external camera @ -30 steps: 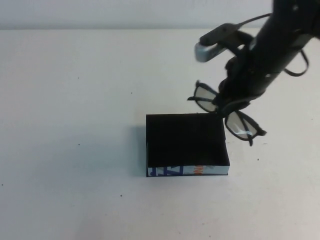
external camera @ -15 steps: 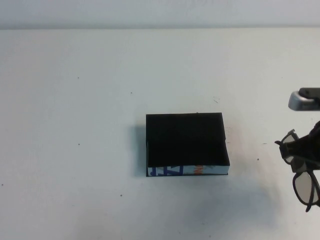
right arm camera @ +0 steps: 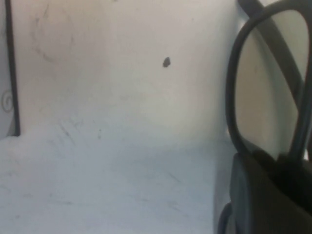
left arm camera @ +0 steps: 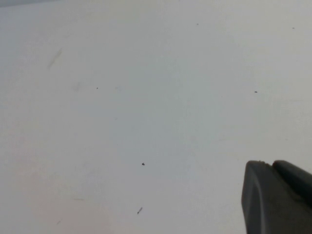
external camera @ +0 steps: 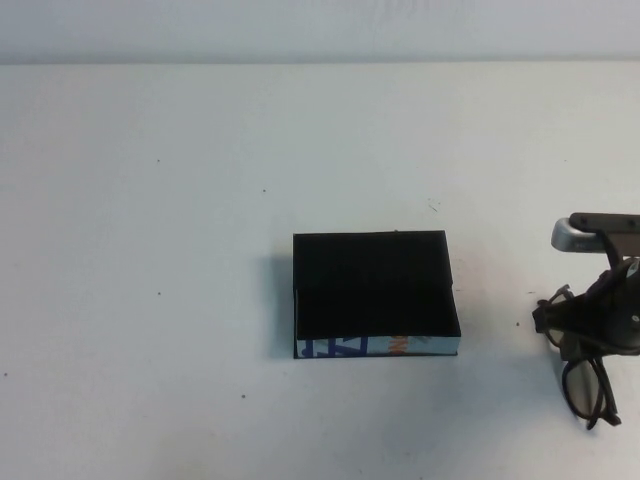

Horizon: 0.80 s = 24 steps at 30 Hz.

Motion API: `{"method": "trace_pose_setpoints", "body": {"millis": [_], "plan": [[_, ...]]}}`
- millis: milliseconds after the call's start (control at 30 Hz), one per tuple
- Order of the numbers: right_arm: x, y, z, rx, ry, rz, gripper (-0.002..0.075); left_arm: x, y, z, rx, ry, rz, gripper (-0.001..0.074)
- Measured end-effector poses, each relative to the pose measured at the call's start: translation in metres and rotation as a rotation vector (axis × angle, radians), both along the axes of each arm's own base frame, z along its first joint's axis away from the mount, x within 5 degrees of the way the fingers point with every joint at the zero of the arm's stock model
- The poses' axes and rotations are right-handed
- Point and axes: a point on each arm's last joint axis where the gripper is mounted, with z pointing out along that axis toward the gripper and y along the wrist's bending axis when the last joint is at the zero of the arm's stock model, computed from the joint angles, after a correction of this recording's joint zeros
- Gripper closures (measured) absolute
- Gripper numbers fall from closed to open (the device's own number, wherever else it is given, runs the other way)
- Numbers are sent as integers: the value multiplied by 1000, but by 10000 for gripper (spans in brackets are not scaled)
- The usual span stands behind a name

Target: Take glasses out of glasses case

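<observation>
Gripping the glasses (external camera: 585, 375), the right gripper (external camera: 590, 325) sits beside the emptied glasses case (external camera: 375, 292).

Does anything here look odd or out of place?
Nothing looks damaged or spilled. The glasses case sits open and empty; the glasses hang tilted at the right end effector, off to the case's right. The left end effector shows only in its wrist view.

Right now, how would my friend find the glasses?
Start at the black glasses case mid-table. Look toward the robot's right edge: the right gripper grips the dark-framed glasses, outside the case. The left gripper hangs over bare table.
</observation>
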Motion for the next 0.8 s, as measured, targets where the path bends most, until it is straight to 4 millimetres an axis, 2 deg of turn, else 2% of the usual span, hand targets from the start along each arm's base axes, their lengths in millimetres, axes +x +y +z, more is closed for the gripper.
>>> {"method": "trace_pose_setpoints", "body": {"millis": [100,233,333,467,633,800], "plan": [[1,1,0,9,-8,-9,648,0,0,0,0,0,0,739],[0,1,6,14,-27,-10,568,0,0,0,0,0,0,739],[-4,0,24,28,-87,-11,509,0,0,0,0,0,0,739],[-18,-3,66,56,-222,-9,476,0,0,0,0,0,0,740],[-55,-10,126,99,-440,-7,472,0,0,0,0,0,0,739],[-108,-19,158,129,-568,6,484,0,0,0,0,0,0,739]]}}
